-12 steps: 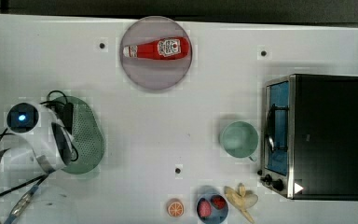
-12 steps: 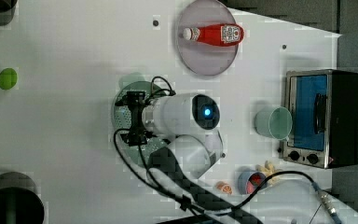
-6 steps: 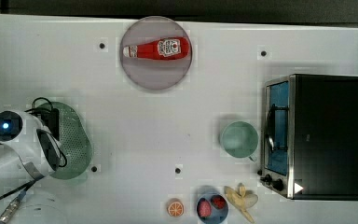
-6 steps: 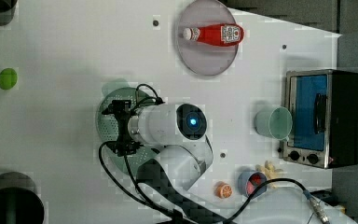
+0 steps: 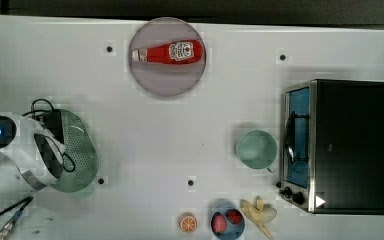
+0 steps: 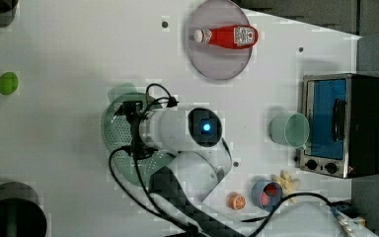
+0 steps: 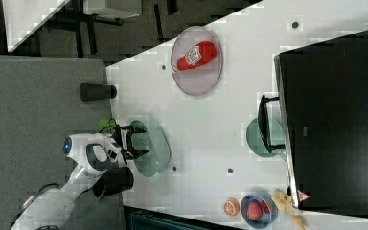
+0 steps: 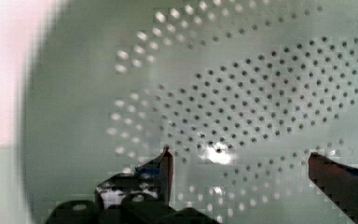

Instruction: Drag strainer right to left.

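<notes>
The strainer, a pale green perforated oval, lies at the top view's left end of the white table; it also appears in the left view and the right view. My gripper hangs over the strainer's bowl, and the arm covers the strainer's left part in the top view. In the wrist view the gripper is open, its two dark fingertips spread wide just above the dotted strainer floor. Nothing is between them. Whether they touch the plastic I cannot tell.
A grey plate holding a ketchup bottle sits at the top view's upper middle. A mint cup stands beside the toaster oven. An orange half, a fruit bowl and a banana lie at the lower edge.
Arm and strainer slid together toward the top view's left over the first half second. Since then the strainer has barely shifted. The gripper stays open.
</notes>
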`<state>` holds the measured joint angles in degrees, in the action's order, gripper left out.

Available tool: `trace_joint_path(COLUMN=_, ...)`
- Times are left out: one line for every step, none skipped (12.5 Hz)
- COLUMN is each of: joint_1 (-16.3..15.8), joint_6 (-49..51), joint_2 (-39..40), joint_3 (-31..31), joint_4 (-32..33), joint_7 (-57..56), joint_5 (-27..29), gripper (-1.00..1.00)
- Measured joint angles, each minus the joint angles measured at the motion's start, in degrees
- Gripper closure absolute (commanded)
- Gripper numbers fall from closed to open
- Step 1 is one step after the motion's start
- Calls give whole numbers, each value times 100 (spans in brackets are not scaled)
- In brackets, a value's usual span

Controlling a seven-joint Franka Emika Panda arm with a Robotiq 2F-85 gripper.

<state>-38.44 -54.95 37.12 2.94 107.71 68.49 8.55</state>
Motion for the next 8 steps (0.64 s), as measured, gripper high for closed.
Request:
trace_joint_path(joint_1=-45, joint_6=355, joint_2=-229, joint_3=-172, joint_4=67, joint_7=-313, joint_5=-21, gripper=-100)
trace_joint_path(joint_1=-67, joint_6=699, joint_2=-576, joint_3=-363, joint_4=185, joint_7=-671, joint_5=6, gripper=-100)
trace_joint_path(joint_1=-87, joint_6=1102, joint_2=-981, joint_3=-603, joint_4=235, joint_7=-1080, joint_5=38, gripper=-100)
trace_joint_path(joint_1=-112, joint_6=1511, joint_2=-1393, joint_3=-936, joint_4=207, joint_7=-1569, joint_5=39, gripper=-100)
trace_joint_path(joint_1=-90, joint_6=1793, joint_2=-1810, joint_3=-1259, joint_4=162, joint_7=-2135, joint_5=21, gripper=-100)
trace_joint_path(joint_1=-81, joint_6=2039, joint_2=-2273, joint_3=-1617, joint_4=173, joint_7=-2655, joint_5=-88, gripper=-100)
trace_joint_path(joint_1=-67, joint_6=2336, joint_2=-2710, joint_3=-2013, joint_4=151, joint_7=-3122, joint_5=-233, gripper=-100)
trace_joint_path(joint_1=-45, joint_6=2621, joint_2=-3115, joint_3=-2427, joint_4=129, joint_7=-3598, joint_5=-239, gripper=-100)
